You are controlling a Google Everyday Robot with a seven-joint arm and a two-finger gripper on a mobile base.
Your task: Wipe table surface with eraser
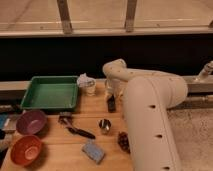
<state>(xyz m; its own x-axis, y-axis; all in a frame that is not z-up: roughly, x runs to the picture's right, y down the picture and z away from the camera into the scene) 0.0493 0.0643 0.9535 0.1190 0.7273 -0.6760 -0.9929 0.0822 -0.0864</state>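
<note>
Eraser (111, 104) sat under my end effector (111, 96), right of the green tray (50, 93), just beside the cup (89, 86) on the bench (95, 112). My grip was closed on the eraser.

Setting: an indoor robot test area resembling a lab or office workspace. Evidence: a plank table surface (60, 150) set with assorted props, namely a green tray (50, 93), two bowls (31, 122) at lower left and a blue-grey sponge (93, 151). Glazed window panels with metal mullions (64, 15) span the upper frame. The gripper (111, 100) sits at frame centre above the table.
</note>
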